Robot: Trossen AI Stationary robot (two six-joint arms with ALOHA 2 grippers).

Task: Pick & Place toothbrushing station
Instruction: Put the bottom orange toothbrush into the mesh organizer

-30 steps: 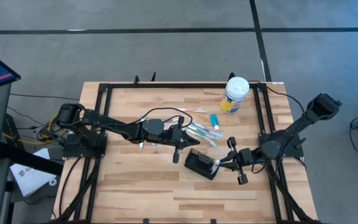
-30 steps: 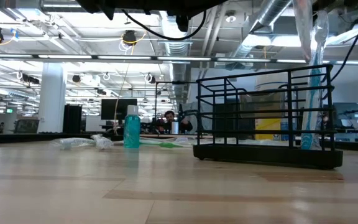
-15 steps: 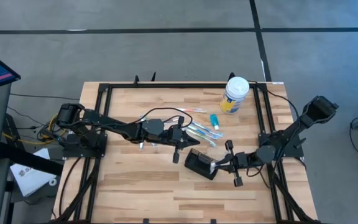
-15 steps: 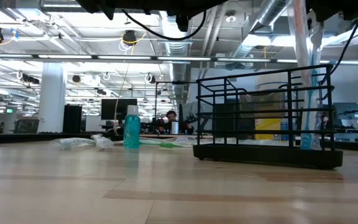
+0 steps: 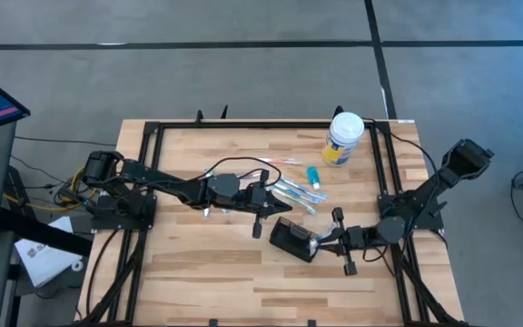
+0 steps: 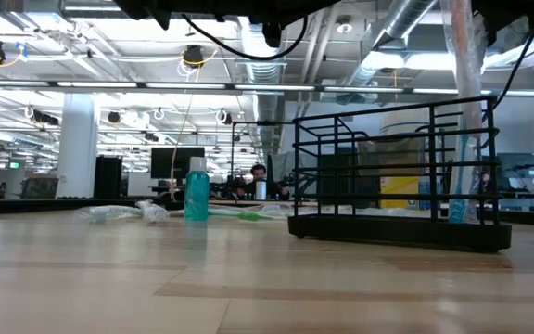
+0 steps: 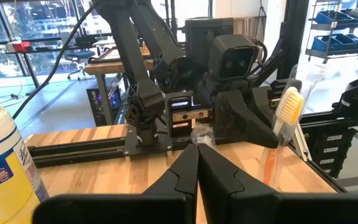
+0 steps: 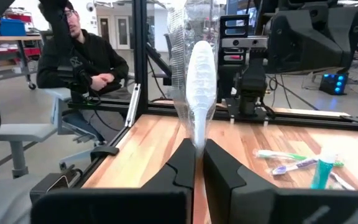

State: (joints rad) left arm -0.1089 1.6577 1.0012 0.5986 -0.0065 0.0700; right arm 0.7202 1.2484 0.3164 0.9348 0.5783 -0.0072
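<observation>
Black wire rack (image 6: 397, 176) on table (image 6: 156, 288), right; teal bottle (image 6: 197, 192) & toothbrushes (image 6: 119, 212) far left.

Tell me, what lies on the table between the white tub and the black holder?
In the high view, a small teal bottle and loose toothbrushes lie between the tub and the holder.

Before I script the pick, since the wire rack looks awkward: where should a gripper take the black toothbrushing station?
Probably grip the toothbrushing station across its narrow width at a top rail, coming from above; in the low view its frame is thin upright bars, open at top.
</observation>
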